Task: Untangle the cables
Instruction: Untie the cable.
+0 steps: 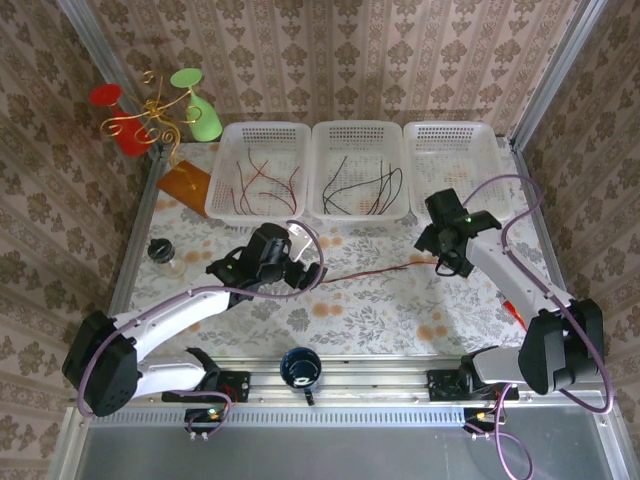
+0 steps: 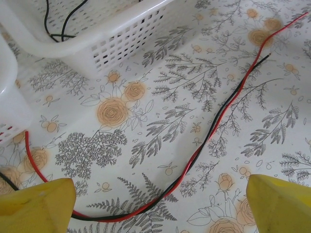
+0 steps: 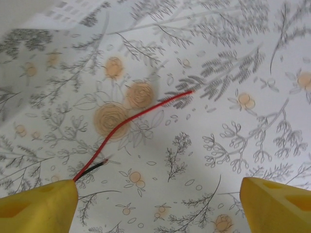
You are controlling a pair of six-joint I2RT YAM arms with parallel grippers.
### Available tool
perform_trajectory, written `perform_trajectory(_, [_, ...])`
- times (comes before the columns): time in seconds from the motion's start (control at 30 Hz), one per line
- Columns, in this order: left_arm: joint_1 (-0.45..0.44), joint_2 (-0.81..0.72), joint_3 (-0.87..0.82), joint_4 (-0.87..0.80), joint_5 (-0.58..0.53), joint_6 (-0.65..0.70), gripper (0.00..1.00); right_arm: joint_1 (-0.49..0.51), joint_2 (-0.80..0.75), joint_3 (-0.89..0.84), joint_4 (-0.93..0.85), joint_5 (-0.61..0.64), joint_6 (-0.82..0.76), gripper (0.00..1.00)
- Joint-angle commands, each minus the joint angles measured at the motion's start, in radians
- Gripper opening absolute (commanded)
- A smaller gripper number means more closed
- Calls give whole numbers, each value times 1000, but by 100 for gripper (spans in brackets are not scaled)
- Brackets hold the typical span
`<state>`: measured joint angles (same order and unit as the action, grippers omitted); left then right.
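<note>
The cables (image 1: pixel 375 271), one red and one black, lie twisted together on the flowered tablecloth between my two grippers. In the left wrist view they (image 2: pixel 214 128) curve from bottom left to top right, passing between my yellow fingertips (image 2: pixel 36 206). My left gripper (image 2: pixel 160 199) stands open over them, holding nothing. In the right wrist view the red cable end (image 3: pixel 136 114) and the shorter black end (image 3: pixel 97 166) run out from beside my left-hand fingertip (image 3: pixel 39 206). My right gripper (image 3: pixel 158 204) is open and holds nothing.
Three white baskets stand at the back: the left (image 1: pixel 258 135) holds red wires, the middle (image 1: pixel 360 132) black wires, the right (image 1: pixel 455 135) nothing. A dark mug (image 1: pixel 300 368) sits at the near edge, a small jar (image 1: pixel 165 255) at the left.
</note>
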<state>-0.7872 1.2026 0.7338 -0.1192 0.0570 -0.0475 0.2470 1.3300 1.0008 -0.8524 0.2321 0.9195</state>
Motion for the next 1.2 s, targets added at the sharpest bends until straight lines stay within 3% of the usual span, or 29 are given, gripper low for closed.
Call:
perform_trajectory(0.0, [-14,9,29,35,20,52,92,2,-3,-59,86,-3,184,84])
perform_trajectory(0.17, [-24,23,39,38,27,78,92,2,56,-140,244,-77,288,78])
perform_trajectory(0.37, [-42,32,39,46,30,88,92,3,205,-105,274,-104,358,70])
perform_trajectory(0.57, [-51,34,41,41,24,90,92,3,255,-105,350,-105,407,62])
perform_trajectory(0.73, [-54,35,39,38,18,97,92,3,302,-70,327,-76,439,58])
perform_trajectory(0.83, [-56,34,44,26,13,107,92,2,324,-63,282,-48,498,49])
perform_trajectory(0.97, [-57,28,44,23,5,108,92,3,345,-57,262,-11,547,44])
perform_trajectory(1.17, [-67,32,33,38,6,86,92,3,394,-18,266,-29,529,39])
